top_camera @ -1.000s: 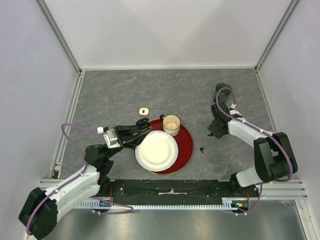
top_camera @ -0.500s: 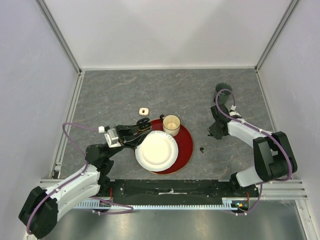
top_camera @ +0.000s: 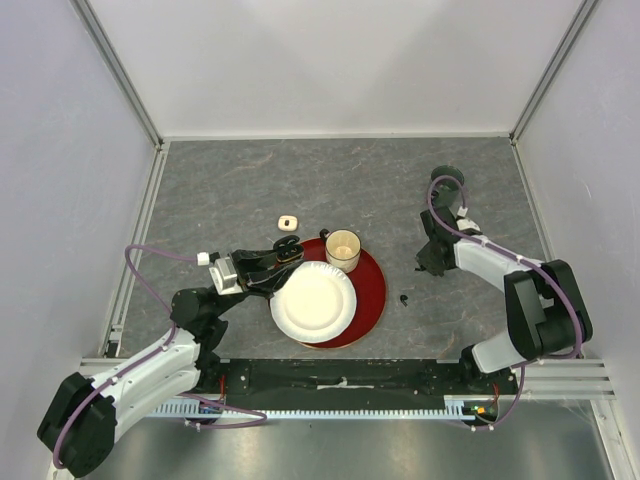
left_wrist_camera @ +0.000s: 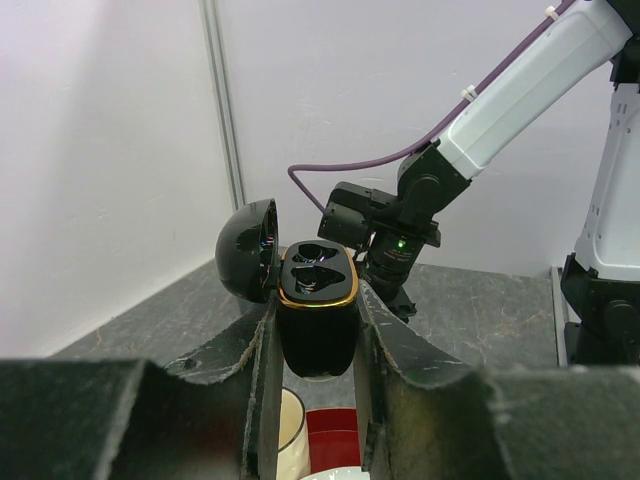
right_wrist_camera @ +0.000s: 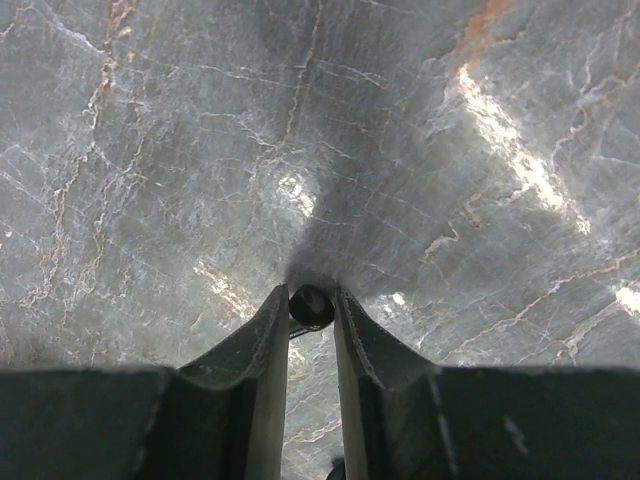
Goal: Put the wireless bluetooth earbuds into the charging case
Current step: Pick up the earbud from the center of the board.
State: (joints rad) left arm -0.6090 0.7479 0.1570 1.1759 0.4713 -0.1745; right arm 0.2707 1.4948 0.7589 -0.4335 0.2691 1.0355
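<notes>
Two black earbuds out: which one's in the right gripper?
The black earbud pinched between the right gripper's fingertips on the grey table; the second black earbud lies loose beside the red plate.

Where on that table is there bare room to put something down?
The far strip of the table along the back wall is bare, as far right as the dark cup. Crowded: the middle, around the red plate, mug and left gripper with its black case.

Earbud [top_camera: 403,298] on table [top_camera: 230,190], right of platter [top_camera: 373,290]
</notes>
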